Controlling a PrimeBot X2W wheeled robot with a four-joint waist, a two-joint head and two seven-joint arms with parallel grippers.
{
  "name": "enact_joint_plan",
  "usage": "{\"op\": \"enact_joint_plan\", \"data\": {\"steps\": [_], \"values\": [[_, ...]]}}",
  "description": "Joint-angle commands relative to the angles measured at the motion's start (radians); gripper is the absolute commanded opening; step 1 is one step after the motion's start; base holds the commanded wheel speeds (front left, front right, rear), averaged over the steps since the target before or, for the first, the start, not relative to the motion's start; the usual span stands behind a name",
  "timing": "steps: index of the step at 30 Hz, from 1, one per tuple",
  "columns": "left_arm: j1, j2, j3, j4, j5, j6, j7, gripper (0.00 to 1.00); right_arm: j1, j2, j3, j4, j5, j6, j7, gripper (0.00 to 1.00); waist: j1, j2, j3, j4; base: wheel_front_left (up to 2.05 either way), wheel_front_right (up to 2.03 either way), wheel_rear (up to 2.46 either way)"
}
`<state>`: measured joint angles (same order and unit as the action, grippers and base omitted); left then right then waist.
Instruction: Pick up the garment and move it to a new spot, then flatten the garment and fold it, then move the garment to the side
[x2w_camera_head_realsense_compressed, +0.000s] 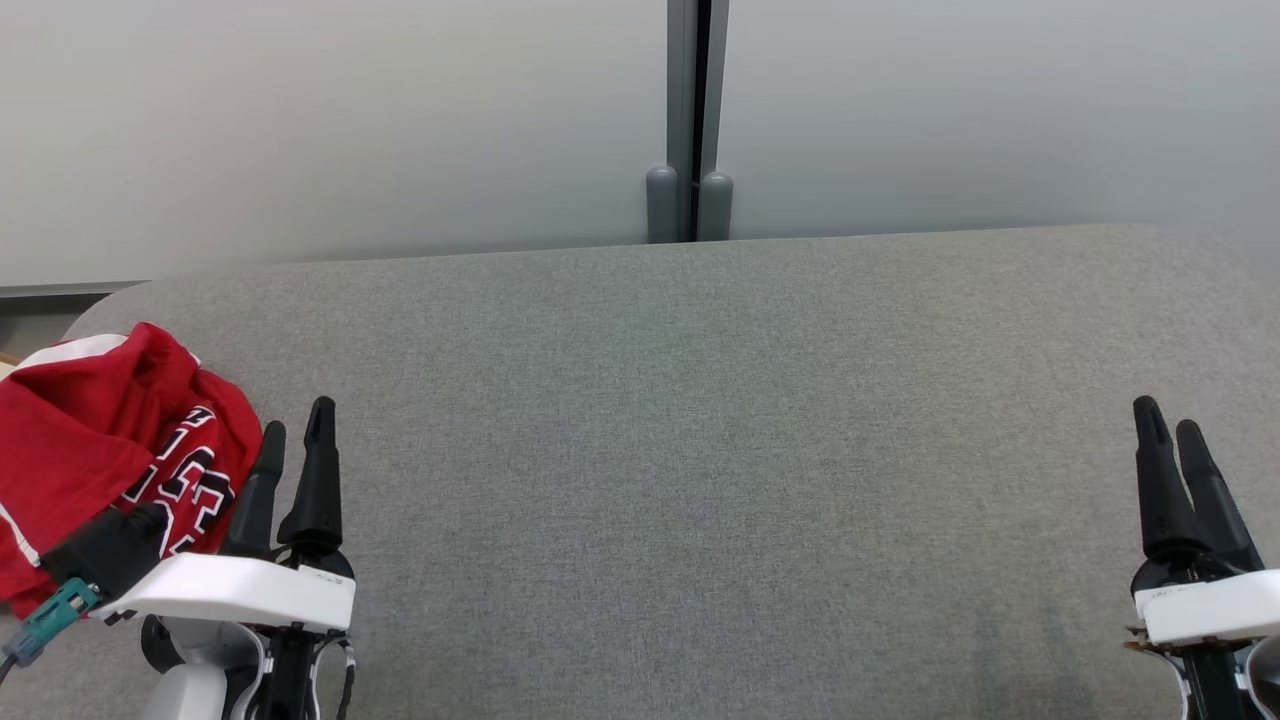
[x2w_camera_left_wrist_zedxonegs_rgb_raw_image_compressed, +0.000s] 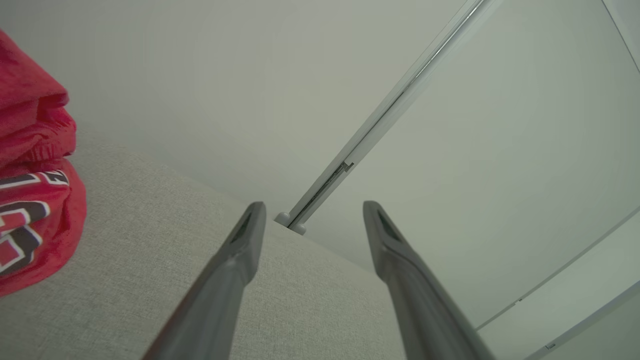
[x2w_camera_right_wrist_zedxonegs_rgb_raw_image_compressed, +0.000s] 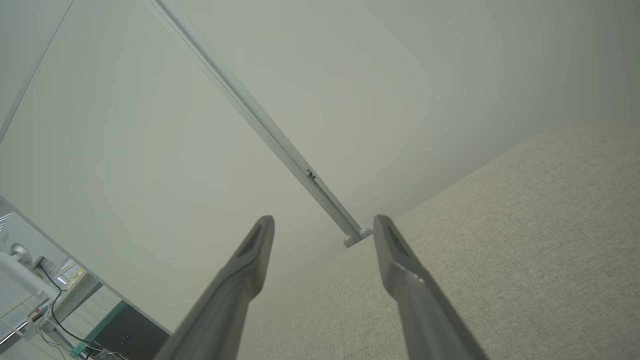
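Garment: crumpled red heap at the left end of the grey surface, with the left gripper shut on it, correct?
No. The left gripper is open and empty, beside the garment, as the left wrist view shows. The rest holds: a crumpled red heap at the left end of the grey surface.

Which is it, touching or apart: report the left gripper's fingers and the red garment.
Apart. The left wrist view shows bare grey surface between the garment and the fingers.

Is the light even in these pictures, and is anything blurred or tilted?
Head view: soft, even light, no glare; garment sharp; faint shadow on table near right gripper. Left wrist view: garment's edge blurred, table tilted. Right wrist view: wall pale, washed out.
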<state>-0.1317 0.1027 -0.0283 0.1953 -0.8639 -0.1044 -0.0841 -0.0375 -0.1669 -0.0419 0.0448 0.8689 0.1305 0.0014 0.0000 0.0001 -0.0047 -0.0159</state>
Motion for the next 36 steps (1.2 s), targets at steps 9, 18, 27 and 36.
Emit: {"op": "enact_joint_plan", "data": {"steps": [9,18,27,36], "values": [[0.001,0.033,-0.025,0.012,0.142,0.014,-0.035,1.0,0.031,-0.009,0.015,-0.023,-0.135,0.0,0.018,1.0,0.0,-0.0001,-0.006,-0.001,0.0,0.0,0.0],[0.021,0.042,-0.039,0.035,0.231,0.016,-0.061,1.0,0.047,-0.006,0.029,-0.007,-0.23,0.0,0.011,1.0,0.0,-0.0001,-0.01,-0.005,0.0,0.0,0.0],[0.038,0.047,-0.047,0.056,0.31,0.027,-0.081,1.0,0.064,-0.005,0.038,-0.002,-0.307,0.0,0.006,1.0,0.0,-0.0001,-0.013,-0.004,0.0,0.0,0.0],[0.045,0.053,-0.058,0.078,0.393,0.034,-0.103,1.0,0.077,-0.006,0.047,0.0,-0.386,0.0,0.0,1.0,0.0,-0.0001,-0.016,-0.001,0.0,0.0,0.0]]}}
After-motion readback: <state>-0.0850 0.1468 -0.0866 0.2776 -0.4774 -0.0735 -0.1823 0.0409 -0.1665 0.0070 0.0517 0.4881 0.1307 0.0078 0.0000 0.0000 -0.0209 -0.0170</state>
